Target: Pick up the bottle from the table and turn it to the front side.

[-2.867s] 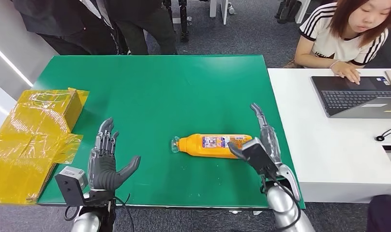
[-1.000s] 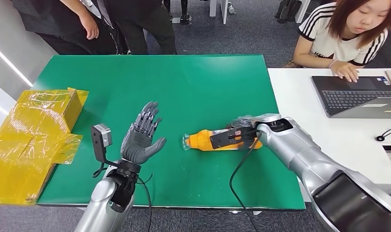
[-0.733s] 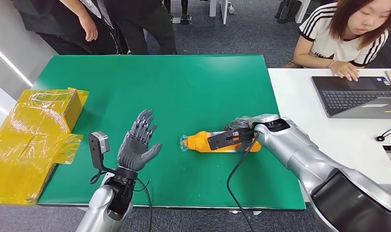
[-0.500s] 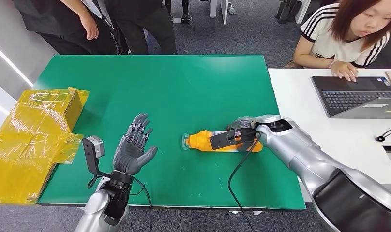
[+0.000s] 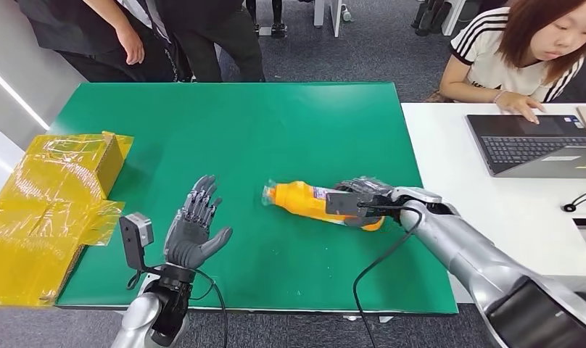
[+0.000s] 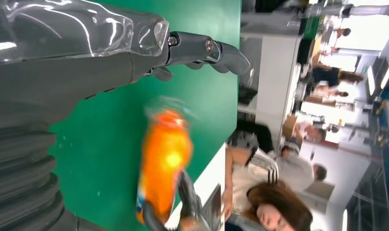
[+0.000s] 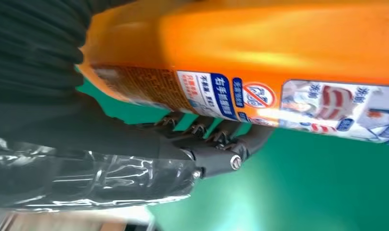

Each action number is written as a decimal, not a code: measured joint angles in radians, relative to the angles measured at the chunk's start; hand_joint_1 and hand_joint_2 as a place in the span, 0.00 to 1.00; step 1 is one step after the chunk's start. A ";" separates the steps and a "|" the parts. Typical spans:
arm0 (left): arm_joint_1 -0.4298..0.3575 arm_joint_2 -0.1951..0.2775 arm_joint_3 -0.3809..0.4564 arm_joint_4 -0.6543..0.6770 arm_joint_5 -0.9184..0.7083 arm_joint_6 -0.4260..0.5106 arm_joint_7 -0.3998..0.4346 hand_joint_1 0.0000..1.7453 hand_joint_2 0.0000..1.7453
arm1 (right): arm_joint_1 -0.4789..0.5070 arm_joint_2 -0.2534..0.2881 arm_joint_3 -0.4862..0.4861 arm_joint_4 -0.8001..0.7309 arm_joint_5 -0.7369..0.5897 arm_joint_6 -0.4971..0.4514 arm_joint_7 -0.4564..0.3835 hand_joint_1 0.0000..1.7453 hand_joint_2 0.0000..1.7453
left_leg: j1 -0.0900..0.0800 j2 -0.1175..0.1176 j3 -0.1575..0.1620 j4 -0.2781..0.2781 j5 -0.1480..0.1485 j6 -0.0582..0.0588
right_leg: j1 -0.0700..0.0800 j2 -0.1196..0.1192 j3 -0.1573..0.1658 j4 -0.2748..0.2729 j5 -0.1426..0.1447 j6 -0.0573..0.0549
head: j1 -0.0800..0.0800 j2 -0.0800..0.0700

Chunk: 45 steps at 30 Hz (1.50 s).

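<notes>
Toward the right edge of the green table point(image 5: 225, 123) we find the orange bottle point(image 5: 304, 200), and our right hand point(image 5: 362, 197) has it gripped around the base end, fingers curled over the body; the bottle runs slantwise, its clear-capped neck pointing toward the table's left side and slightly toward the far edge, its base toward the right edge; whether the neck end is off the surface or resting on it we cannot tell from the head view; up close at the right wrist, dark fingers point(image 7: 216, 139) wrap under the orange body just beside the printed label point(image 7: 289, 103), green table showing beneath; our left hand point(image 5: 192, 232) is near the front edge, left of the bottle and well apart from it, palm up-turned and fingers spread, holding nothing; from the left wrist view the bottle point(image 6: 163, 159) shows as an orange blur beyond our open fingers point(image 6: 221, 50), cap end toward us; on the table's left end sits a yellow-wrapped cardboard box point(image 5: 51, 210); beside the table's right edge stands a white desk point(image 5: 493, 217) with an open laptop point(image 5: 537, 145), and a person in a striped shirt point(image 5: 522, 51) sits at it with a hand near the keyboard; beyond the far edge, dark-clothed people point(image 5: 152, 32) are standing.
</notes>
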<state>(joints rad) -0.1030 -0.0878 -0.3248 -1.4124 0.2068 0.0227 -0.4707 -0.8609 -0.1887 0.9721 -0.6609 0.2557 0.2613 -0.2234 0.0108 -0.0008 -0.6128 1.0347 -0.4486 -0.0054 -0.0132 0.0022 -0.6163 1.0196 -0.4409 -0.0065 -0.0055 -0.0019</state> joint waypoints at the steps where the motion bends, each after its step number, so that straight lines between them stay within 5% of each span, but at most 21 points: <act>1: 0.005 0.002 0.004 -0.003 -0.011 0.009 -0.010 0.00 1.00 | 0.038 -0.002 -0.048 -0.033 -0.049 -0.018 -0.033 1.00 1.00 | 0.000 0.000 0.000 0.000 0.000 0.000 | 0.000 0.000 0.000 0.000 0.000 0.000 | 0.000 0.000; 8: 0.051 0.007 0.050 -0.066 0.003 -0.003 -0.029 0.00 1.00 | 0.372 0.011 -0.366 -0.354 -0.069 -0.236 -0.115 1.00 1.00 | 0.001 -0.008 -0.002 -0.001 -0.001 0.000 | 0.001 -0.007 0.000 0.000 -0.004 0.000 | 0.000 0.000; 14: 0.086 0.012 0.115 -0.137 -0.052 -0.011 -0.032 0.00 1.00 | 0.609 0.047 -0.621 -0.626 -0.061 -0.293 -0.168 1.00 1.00 | 0.000 -0.008 -0.003 -0.001 -0.002 0.000 | 0.000 -0.008 0.000 0.000 -0.006 0.000 | 0.000 0.000; 19: 0.077 0.014 0.125 -0.147 -0.090 -0.054 -0.030 0.00 1.00 | 0.693 0.099 -0.725 -0.753 -0.094 -0.275 -0.207 1.00 1.00 | 0.000 -0.006 -0.002 -0.001 -0.002 0.000 | 0.000 -0.006 0.000 0.000 -0.006 0.000 | 0.000 0.000; 23: 0.010 0.015 0.120 -0.132 -0.069 -0.146 -0.001 0.00 1.00 | 0.675 0.147 -0.723 -0.746 -0.165 -0.179 -0.209 1.00 1.00 | 0.000 -0.005 -0.002 -0.001 -0.001 0.000 | 0.000 -0.006 0.000 0.000 -0.004 -0.001 | 0.000 0.000; 30: -0.155 -0.008 0.074 -0.062 0.044 -0.258 0.061 0.00 1.00 | 0.545 0.271 -0.628 -0.576 -0.193 -0.199 -0.227 1.00 1.00 | 0.001 -0.004 -0.001 -0.001 0.003 -0.002 | 0.000 -0.004 -0.001 0.002 -0.001 -0.002 | 0.000 0.000; 38: -0.271 -0.026 0.011 -0.010 0.041 -0.260 0.085 0.00 1.00 | 0.403 0.362 -0.530 -0.446 -0.177 -0.207 -0.197 1.00 1.00 | 0.000 -0.004 -0.002 -0.001 0.003 -0.002 | 0.000 -0.004 -0.001 0.002 -0.001 -0.003 | 0.000 0.000; 45: -0.388 -0.020 -0.001 0.099 -0.063 -0.176 0.082 0.00 1.00 | 0.326 0.386 -0.466 -0.387 -0.115 -0.254 -0.186 1.00 1.00 | 0.000 -0.004 -0.002 -0.001 0.003 -0.002 | 0.000 -0.004 -0.001 0.002 -0.001 -0.003 | 0.000 0.000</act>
<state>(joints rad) -0.4914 -0.1080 -0.3255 -1.3135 0.1437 -0.1532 -0.3883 -0.5346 0.1971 0.5063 -1.0482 0.1410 0.0073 -0.4092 0.0112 -0.0050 -0.6146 1.0339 -0.4458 -0.0075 -0.0128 -0.0021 -0.6177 1.0216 -0.4420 -0.0091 -0.0057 -0.0019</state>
